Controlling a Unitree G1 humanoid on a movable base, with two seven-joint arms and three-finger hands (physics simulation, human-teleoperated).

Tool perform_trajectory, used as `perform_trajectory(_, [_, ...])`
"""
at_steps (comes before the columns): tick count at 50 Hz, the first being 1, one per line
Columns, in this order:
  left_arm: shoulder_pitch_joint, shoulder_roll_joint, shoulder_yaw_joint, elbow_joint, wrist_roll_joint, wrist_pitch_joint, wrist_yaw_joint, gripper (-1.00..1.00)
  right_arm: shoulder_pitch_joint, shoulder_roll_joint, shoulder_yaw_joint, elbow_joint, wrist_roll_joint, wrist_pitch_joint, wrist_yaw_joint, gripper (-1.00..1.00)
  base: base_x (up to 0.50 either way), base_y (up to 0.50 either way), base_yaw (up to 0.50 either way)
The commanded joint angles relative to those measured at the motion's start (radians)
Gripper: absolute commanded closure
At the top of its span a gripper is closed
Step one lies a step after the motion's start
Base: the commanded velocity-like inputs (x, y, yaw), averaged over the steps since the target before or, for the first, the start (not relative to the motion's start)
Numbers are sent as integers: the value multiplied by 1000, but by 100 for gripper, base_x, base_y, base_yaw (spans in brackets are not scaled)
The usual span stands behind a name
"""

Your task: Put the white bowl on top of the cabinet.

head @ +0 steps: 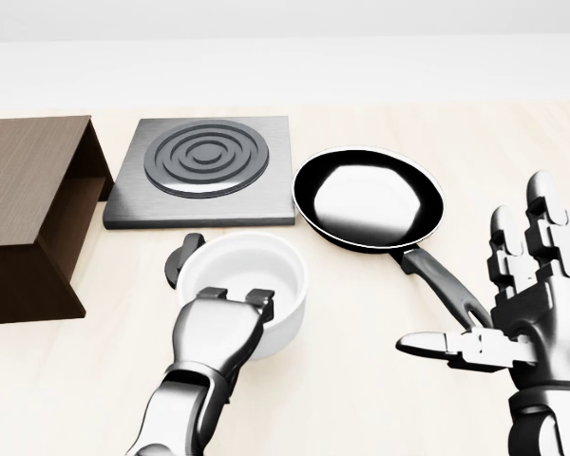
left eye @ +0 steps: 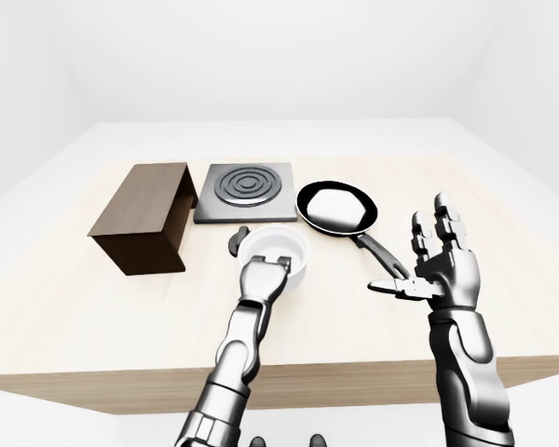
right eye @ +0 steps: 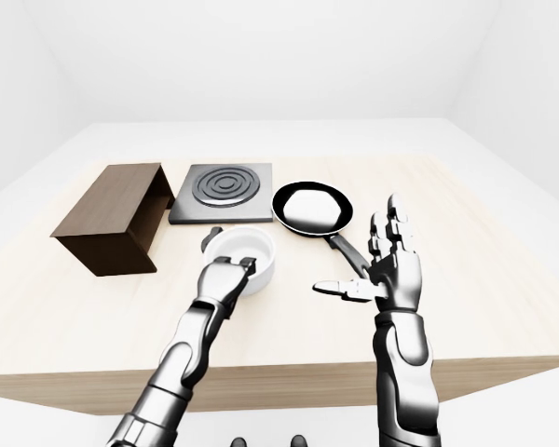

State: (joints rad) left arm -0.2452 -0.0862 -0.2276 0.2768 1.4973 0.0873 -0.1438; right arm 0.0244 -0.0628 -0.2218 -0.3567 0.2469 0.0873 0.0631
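I can read no text, label, brand, number or sign on anything before me; every item on the surface [head: 361, 380] is plain and unmarked.

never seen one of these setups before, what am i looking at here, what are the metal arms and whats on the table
These are simulator renders from cameras on a humanoid robot's head, looking out over its own arms: one close head view and two wider eye views. The left hand grips the near rim of the white bowl, fingers hooked over the edge. The right hand hangs open, holding nothing. On the wooden table lie a brown cabinet at the views' left, a hotplate, a black frying pan, and a small dark knob partly hidden behind the bowl. The bowl is meant to go on the cabinet's top.
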Motion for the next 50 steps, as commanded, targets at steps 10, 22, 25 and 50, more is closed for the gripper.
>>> perform_trajectory(10, [-23,-3,30,-285,120,0,-161,100,2,2,4,6,-3,0,5,-100,0,0,0])
perform_trajectory(22, [-102,10,89,-438,176,0,-337,100,1,2,8,7,-5,0,3,-100,0,0,0])
perform_trajectory(25, [-147,23,115,-476,196,0,-400,100,3,3,10,5,-6,0,4,-100,0,0,0])
perform_trajectory(50, [-727,257,272,29,-70,0,-303,100,19,15,35,1,-28,0,11,-100,0,0,0])
